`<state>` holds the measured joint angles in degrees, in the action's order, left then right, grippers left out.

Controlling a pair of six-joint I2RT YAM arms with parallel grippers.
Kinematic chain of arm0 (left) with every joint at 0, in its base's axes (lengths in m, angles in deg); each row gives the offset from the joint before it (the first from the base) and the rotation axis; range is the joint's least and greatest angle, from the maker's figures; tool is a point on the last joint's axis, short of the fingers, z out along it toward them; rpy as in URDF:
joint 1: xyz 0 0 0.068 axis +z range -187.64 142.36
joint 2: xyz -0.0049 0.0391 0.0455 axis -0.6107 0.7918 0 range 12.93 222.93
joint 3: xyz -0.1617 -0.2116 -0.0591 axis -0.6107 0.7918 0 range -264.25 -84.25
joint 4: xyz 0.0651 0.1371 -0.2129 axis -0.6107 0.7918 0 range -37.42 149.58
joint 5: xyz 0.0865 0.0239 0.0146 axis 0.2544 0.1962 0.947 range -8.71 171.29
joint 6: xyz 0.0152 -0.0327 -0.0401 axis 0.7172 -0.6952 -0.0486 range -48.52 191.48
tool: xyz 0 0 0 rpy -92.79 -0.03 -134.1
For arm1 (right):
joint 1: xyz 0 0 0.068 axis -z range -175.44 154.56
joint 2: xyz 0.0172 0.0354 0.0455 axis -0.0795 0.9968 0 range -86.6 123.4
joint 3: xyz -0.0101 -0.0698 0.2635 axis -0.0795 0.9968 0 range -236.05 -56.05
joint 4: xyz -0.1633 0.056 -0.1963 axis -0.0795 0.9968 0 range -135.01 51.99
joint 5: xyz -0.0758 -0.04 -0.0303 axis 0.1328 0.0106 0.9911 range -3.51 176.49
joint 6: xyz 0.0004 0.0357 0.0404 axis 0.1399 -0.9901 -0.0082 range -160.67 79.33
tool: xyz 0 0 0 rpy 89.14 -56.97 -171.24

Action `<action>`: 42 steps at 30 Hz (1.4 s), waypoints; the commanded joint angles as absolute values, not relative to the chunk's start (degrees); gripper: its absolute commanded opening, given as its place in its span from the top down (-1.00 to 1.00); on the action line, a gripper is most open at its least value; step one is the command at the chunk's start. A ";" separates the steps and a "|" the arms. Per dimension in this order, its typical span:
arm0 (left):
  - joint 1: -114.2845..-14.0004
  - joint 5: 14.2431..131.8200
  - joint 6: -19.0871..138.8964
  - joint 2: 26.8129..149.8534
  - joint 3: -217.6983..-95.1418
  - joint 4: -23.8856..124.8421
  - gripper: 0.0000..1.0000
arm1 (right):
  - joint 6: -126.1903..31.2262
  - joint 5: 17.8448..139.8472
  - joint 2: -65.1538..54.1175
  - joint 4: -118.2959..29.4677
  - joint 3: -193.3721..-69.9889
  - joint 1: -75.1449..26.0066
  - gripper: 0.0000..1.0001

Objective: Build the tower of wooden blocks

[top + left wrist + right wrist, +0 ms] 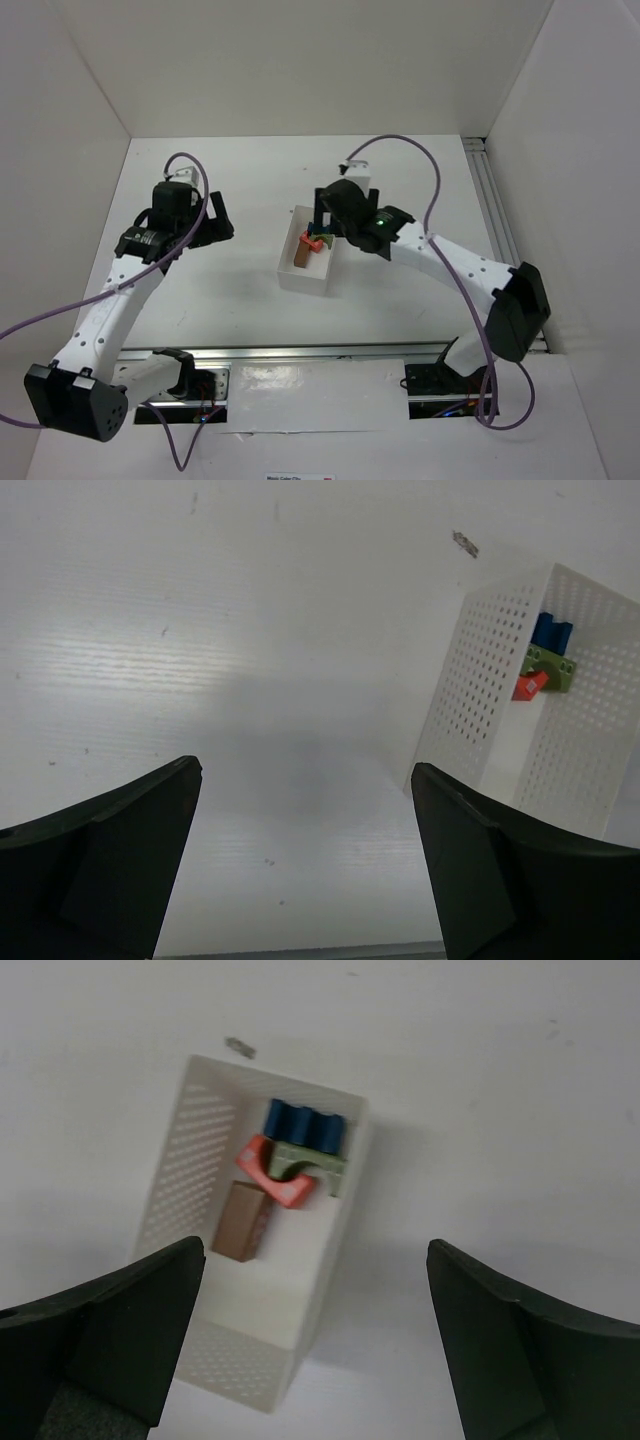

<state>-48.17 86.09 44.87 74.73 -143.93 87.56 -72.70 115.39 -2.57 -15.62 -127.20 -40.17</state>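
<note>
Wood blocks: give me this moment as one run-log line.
wood blocks: jumbled in white bin | tower: not started | right gripper: open, above bin | left gripper: open, empty, beside bin

Four wood blocks (285,1165) are lying loose and unstacked inside the white perforated bin (190,1160): the brown block (243,1222) is lying flat, the red notched block (270,1170) is tilting against the green arched block (312,1165), and the blue block (305,1125) is sitting just behind, near one end wall.
</note>
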 commanded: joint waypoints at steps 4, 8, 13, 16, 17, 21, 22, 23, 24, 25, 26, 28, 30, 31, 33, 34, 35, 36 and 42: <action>-45.74 98.69 35.20 72.08 -147.36 92.92 -0.99 | -75.38 118.05 9.98 -15.03 -140.85 -47.47 -0.98; -44.50 98.70 33.96 67.87 -147.36 92.92 -0.99 | -78.55 116.81 18.68 -15.57 -145.16 -48.00 -0.69; -44.50 95.98 35.18 66.10 -147.88 92.40 -0.99 | -80.48 114.53 25.45 -16.09 -149.47 -48.00 -0.52; -44.50 95.44 35.71 66.10 -147.88 92.40 -0.99 | -80.48 113.29 28.27 -17.14 -150.61 -48.00 -0.36; -44.50 94.92 36.32 66.10 -147.88 92.40 -0.99 | -81.09 112.77 28.88 -17.15 -150.62 -47.48 -0.30; -44.50 94.39 36.94 66.10 -147.88 92.40 -0.99 | -81.10 113.29 31.26 -16.62 -152.54 -47.47 0.16; -44.50 94.39 36.94 66.10 -147.88 92.40 -0.99 | -81.10 113.29 31.26 -16.62 -152.55 -47.47 0.27; -44.50 94.39 37.47 66.10 -147.88 92.40 -0.99 | -81.71 113.29 31.96 -16.01 -153.16 -47.47 0.46; -44.50 94.39 37.47 66.10 -147.36 92.40 -0.99 | -81.71 113.82 31.97 -16.01 -153.17 -47.47 0.56; -44.50 94.39 37.47 66.10 -147.36 92.40 -0.99 | -81.71 113.82 31.97 -16.01 -153.17 -48.00 0.64; -44.50 94.39 38.08 66.10 -147.36 92.40 -0.99 | -81.71 113.82 31.97 -16.01 -153.77 -48.00 0.73; -44.50 93.86 38.09 66.10 -147.36 92.40 -0.99 | -81.71 113.12 32.49 -14.69 -154.92 -48.00 1.00; -44.50 93.86 38.09 66.10 -147.36 92.40 -0.99 | -80.58 112.60 32.49 -14.16 -156.15 -48.00 1.00; -44.50 93.86 38.69 66.10 -147.36 92.40 -0.99 | -80.57 111.98 31.10 -14.16 -156.15 -48.00 1.00; -44.50 93.86 39.22 66.10 -147.36 92.40 -0.99 | -79.16 111.11 29.25 -14.69 -155.37 -48.00 1.00; -44.50 93.86 39.23 66.10 -147.36 92.40 -0.99 | -78.29 110.40 28.20 -15.64 -154.84 -48.00 1.00; -44.50 94.38 39.23 66.10 -147.88 92.40 -0.99 | -77.76 108.83 25.75 -16.52 -154.14 -48.00 1.00; -44.50 94.39 39.23 66.10 -147.88 92.40 -0.99 | -77.24 107.59 24.51 -18.10 -152.74 -47.39 1.00; -44.50 92.63 39.23 66.71 -149.11 92.40 -0.99 | -77.23 91.43 15.45 -29.51 -144.66 -42.13 1.00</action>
